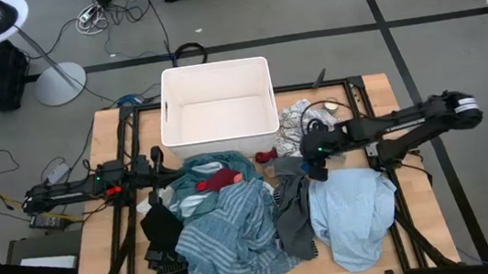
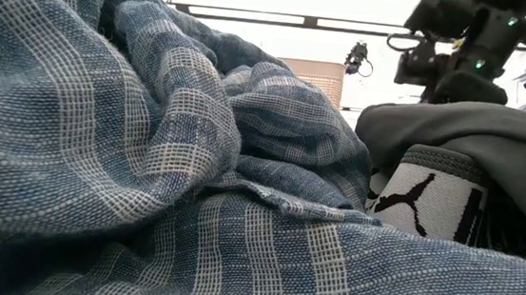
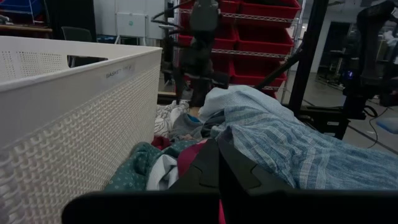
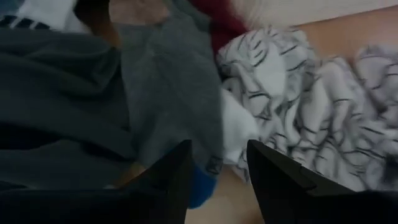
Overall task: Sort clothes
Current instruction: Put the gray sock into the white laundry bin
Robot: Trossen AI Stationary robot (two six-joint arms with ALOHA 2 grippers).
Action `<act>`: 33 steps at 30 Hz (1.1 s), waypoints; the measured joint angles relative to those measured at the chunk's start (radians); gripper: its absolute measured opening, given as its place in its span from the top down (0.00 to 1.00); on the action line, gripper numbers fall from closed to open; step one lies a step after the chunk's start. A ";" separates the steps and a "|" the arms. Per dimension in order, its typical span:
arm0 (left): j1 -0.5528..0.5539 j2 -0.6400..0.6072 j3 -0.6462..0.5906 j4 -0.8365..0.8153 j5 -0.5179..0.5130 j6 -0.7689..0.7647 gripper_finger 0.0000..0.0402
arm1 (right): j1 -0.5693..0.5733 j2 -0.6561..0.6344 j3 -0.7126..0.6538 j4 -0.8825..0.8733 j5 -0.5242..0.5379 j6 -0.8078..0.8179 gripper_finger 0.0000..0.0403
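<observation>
The clothes lie in a heap on the table's near half: blue-striped [image 1: 228,236], light blue [image 1: 354,212], grey [image 1: 294,210], black [image 1: 164,247], red [image 1: 221,178], teal [image 1: 200,168] and white-grey patterned [image 1: 296,122]. My right gripper [image 1: 313,164] is open. It points down over the grey garment [image 4: 168,93], beside the patterned one [image 4: 311,93]; its fingertips [image 4: 217,174] stand just above the cloth. My left gripper [image 1: 160,172] is shut and is held well above the table at the heap's left edge. It faces the teal [image 3: 134,168] and red [image 3: 189,155] garments. My left gripper lies level with shut fingers at the heap's left edge, by the teal and red garments. I cannot tell whether it touches them.
A white rectangular plastic tub [image 1: 168,118] stands at the table's far middle, just behind the heap; its wall [image 3: 74,118] is close beside my left gripper. Bare table shows at the far right [image 1: 368,95] and far left [image 1: 111,138].
</observation>
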 joint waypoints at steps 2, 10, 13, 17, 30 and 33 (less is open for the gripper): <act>0.000 0.000 0.000 0.000 0.000 0.000 1.00 | -0.018 0.038 0.000 -0.001 -0.003 -0.005 0.62; 0.000 0.000 0.000 0.000 0.000 0.000 1.00 | -0.055 0.158 0.000 0.062 -0.090 -0.022 0.65; 0.000 0.000 0.000 0.000 0.000 0.000 1.00 | -0.056 0.180 0.000 0.068 -0.127 -0.022 0.74; 0.000 0.000 0.000 0.000 0.000 0.000 1.00 | -0.054 0.175 0.000 0.068 -0.160 -0.022 0.94; 0.000 0.000 0.000 0.001 0.000 0.000 1.00 | -0.054 -0.034 0.054 -0.155 -0.075 0.050 0.98; 0.000 0.000 0.000 0.001 0.000 0.000 1.00 | -0.055 -0.064 0.061 -0.175 -0.070 0.050 0.98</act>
